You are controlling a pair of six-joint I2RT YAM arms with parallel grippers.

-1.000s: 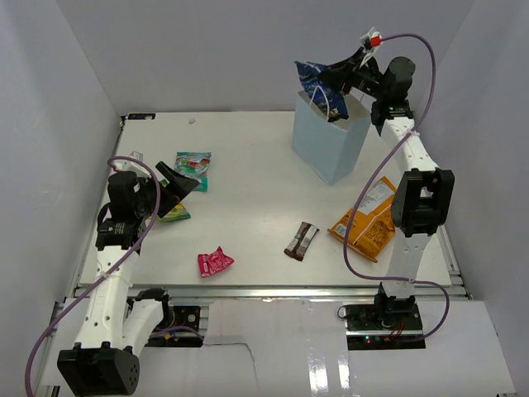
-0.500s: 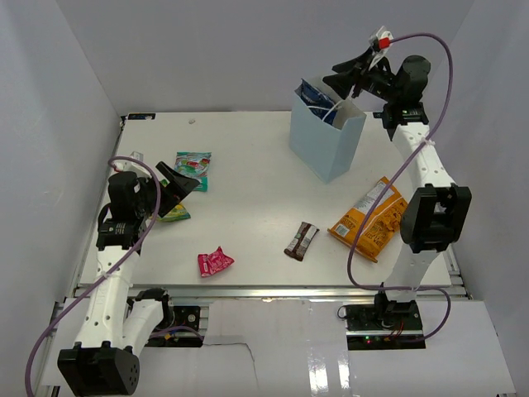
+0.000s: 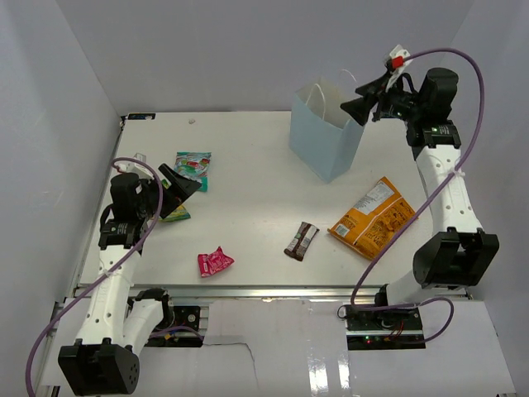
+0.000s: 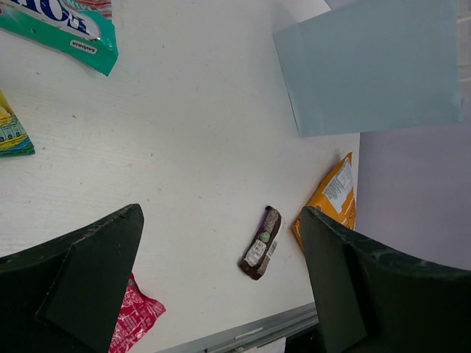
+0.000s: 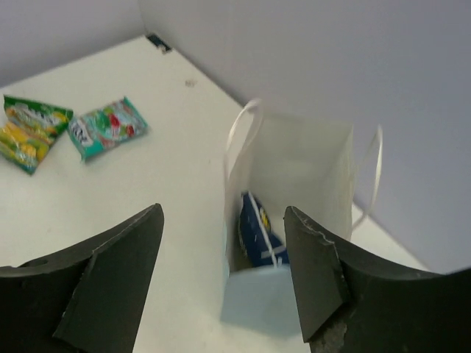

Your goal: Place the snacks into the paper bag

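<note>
upright at the far right of the white table, light-blue paper gift bag with thin white cord handles, blue-white pack down inside. high by its rim, right gripper spread apart, grasping nothing. left gripper fully released, empty, near the yellow-green packet. lying loose on the table: teal-green-red pouch, small pink packet, dark brown bar, large orange chip bag.

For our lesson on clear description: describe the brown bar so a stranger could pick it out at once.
Start at the blue paper bag standing at the table's far side. Toward the near edge lies a flat orange chip bag; the bar lies just left of it. It alone is dark and narrow.
</note>
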